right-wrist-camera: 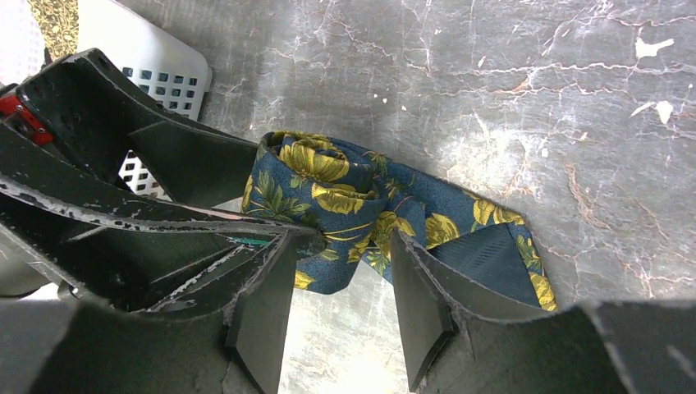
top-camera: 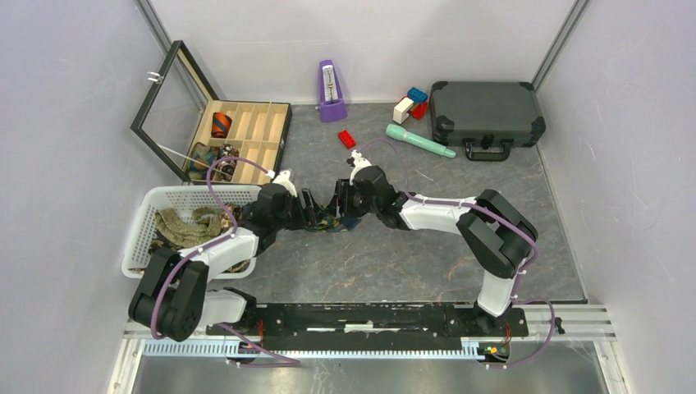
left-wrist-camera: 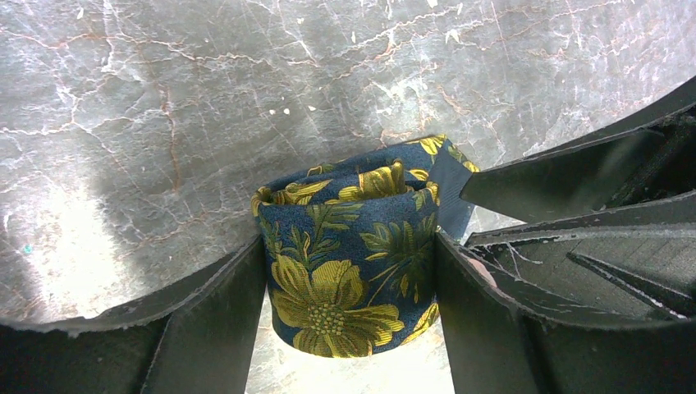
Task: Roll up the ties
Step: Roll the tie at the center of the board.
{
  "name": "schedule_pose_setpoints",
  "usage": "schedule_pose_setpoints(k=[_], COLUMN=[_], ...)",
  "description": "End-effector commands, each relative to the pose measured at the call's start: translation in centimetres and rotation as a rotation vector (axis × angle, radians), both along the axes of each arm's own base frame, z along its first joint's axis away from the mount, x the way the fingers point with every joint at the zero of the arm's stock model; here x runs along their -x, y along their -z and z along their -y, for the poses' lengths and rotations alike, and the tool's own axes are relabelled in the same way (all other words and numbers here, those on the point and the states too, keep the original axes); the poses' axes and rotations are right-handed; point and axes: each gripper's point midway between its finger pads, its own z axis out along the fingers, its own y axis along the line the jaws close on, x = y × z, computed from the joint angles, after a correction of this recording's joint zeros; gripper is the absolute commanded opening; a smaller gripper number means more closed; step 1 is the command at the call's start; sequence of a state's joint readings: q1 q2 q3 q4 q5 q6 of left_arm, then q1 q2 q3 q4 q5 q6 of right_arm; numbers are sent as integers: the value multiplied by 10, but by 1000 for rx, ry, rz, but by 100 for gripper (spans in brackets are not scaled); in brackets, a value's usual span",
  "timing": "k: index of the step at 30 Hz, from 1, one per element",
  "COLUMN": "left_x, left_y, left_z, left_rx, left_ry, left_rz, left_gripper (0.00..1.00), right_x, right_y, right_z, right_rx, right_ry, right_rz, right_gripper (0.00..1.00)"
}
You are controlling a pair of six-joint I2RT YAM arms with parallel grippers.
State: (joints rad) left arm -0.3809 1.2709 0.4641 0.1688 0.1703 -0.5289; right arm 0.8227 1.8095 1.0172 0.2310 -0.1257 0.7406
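Tie (left-wrist-camera: 353, 279), navy with yellow flowers, stands wound into a coil on the grey marbled table (top-camera: 427, 246), near its middle, where the two arms meet head-on. The left gripper (left-wrist-camera: 351, 240) has the coil between its fingers (left-wrist-camera: 213, 320), one pressed flat against each side of the roll, so that the fabric fills the whole gap. The right gripper (right-wrist-camera: 345, 242) comes in from the opposite side and straddles the outer wrap where the coil runs into its loose end (right-wrist-camera: 492, 254). Both of its fingers (right-wrist-camera: 418, 312) touch cloth, but whether they are pinching it or only resting against it cannot be told. That loose end lies flat on the table, lining up, just beside the coil. To the left, a white basket (top-camera: 135, 238) holds other ties (top-camera: 185, 226) in a heap. Behind it, a wooden box (top-camera: 286, 131) with its glass lid raised has one coil (top-camera: 222, 125) in a back compartment and more fabric in the front ones. Along the far side of the table stand a purple metronome (top-camera: 331, 86), a red block (top-camera: 346, 138), a teal tool (top-camera: 420, 141) and a black case (top-camera: 487, 113).
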Motion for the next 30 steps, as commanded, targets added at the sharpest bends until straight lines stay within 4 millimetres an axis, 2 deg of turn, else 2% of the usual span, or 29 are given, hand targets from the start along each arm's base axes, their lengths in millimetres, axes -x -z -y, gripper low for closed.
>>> schedule_pose_setpoints(k=[1,9,12,18,25,30], left_x=[-2,0,0,-1,0,-1], left_y=[-3,-3,-6,-24,-38,-47], left_z=[4,7,9,15,17,10], left_rx=[-11,-4,7,43,56,43], left_ry=[57,84,92,106,121,77], left_rz=[38,38,42,65,81,95], left_gripper=[78,78,81,86,87,88], right_x=[-10,-14,-14,-11,-10,-8], right_y=[-14,-5,1,11,15,18], right_z=[-16,-23,-21,-16,-15,-11], right_rx=[-59,-56,-46,-29,-26,-18], right_ry=[-6,-7,-4,-1,-4,0], right_rz=[19,-3,-11,-23,-28,-28], right_gripper=[53,53,53,52,51,50])
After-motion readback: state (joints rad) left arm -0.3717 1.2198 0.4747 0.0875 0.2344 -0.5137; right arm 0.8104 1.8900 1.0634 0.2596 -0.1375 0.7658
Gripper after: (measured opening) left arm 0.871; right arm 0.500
